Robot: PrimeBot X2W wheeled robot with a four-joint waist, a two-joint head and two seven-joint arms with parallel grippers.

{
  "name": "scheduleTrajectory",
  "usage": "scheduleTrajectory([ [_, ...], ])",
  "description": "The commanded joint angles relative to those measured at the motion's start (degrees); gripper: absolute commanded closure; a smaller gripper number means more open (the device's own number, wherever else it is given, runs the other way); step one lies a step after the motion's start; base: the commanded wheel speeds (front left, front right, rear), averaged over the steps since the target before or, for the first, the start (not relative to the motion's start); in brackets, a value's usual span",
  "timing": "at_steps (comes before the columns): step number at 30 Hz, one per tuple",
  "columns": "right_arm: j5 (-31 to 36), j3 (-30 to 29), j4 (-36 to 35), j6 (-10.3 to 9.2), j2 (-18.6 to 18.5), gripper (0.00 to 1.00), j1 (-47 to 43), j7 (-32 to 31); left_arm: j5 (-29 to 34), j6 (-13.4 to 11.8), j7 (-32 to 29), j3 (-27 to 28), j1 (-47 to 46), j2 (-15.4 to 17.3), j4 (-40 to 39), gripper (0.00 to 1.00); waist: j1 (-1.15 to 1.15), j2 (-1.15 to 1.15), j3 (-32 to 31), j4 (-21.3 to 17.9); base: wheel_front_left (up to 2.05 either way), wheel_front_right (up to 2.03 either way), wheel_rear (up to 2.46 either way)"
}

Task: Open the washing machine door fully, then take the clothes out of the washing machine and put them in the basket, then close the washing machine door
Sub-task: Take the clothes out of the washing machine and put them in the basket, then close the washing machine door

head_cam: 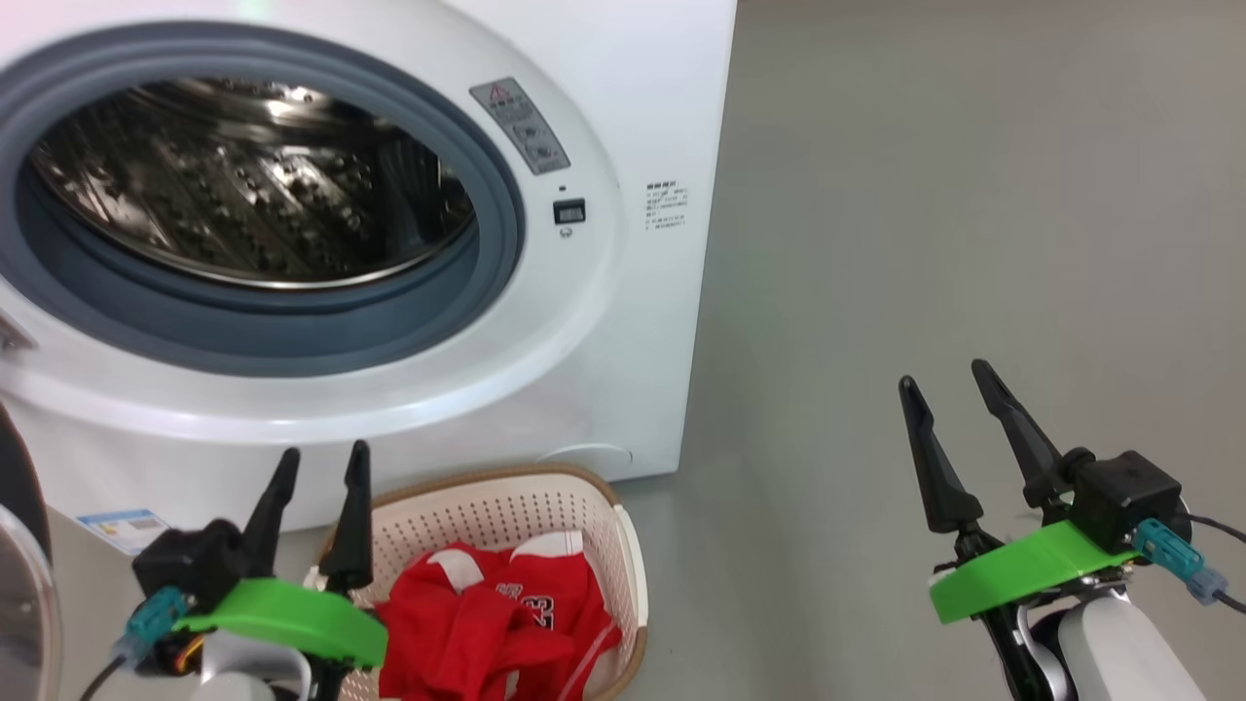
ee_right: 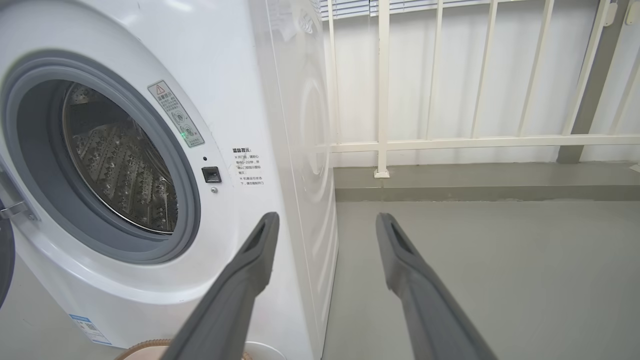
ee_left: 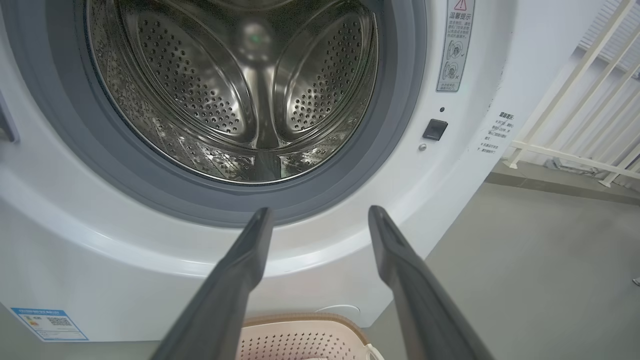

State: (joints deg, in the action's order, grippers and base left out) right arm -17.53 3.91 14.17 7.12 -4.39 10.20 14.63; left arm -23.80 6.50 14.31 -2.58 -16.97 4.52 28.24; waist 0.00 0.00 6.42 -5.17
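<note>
The white washing machine stands open, its grey rubber ring around a bare steel drum. Its door hangs swung out at the far left edge of the head view, black rim and glass just showing. On the floor in front sits the cream basket holding the red clothes. My left gripper is open beside the basket's left rim, nothing between its fingers. My right gripper is open over the bare floor to the machine's right, holding nothing. In the left wrist view the left gripper points at the drum opening.
Grey floor stretches to the right of the machine. A white railing and a low step run behind it. A blue label sits low on the machine's front.
</note>
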Motion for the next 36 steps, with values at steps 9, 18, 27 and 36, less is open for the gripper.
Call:
scheduleTrajectory([
  [9, 1.36, -0.76, -4.03, 0.36, -0.38, 0.0, -2.16, 0.37, 6.48, -0.36, 0.68, 7.64, 6.55, 0.62, -12.38, 0.0, 0.0, 0.0, -4.52, -0.26, 0.0, 0.0, 0.0],
  [18, 1.55, -1.35, -5.28, 0.36, -0.81, 0.0, -3.92, 0.37, 9.55, 0.03, 0.69, 9.68, 10.9, -0.28, -17.33, 0.0, 0.0, 0.0, -6.23, -0.11, 0.0, 0.0, 0.0],
  [27, 1.57, -1.39, -5.76, 0.36, -1.11, 0.0, -4.82, 0.37, 9.48, 0.55, 0.69, 10.23, 12.72, -1.01, -18.31, 0.0, 0.0, 0.0, -7.03, 0.15, 0.0, 0.0, 0.0],
  [36, 1.42, -1.15, -5.63, 0.36, -1.1, 0.0, -4.84, 0.37, 9.28, 0.85, 0.69, 9.5, 13.03, -1.22, -19.66, 0.0, 0.0, 0.0, -6.99, 0.11, 0.0, 0.0, 0.0],
])
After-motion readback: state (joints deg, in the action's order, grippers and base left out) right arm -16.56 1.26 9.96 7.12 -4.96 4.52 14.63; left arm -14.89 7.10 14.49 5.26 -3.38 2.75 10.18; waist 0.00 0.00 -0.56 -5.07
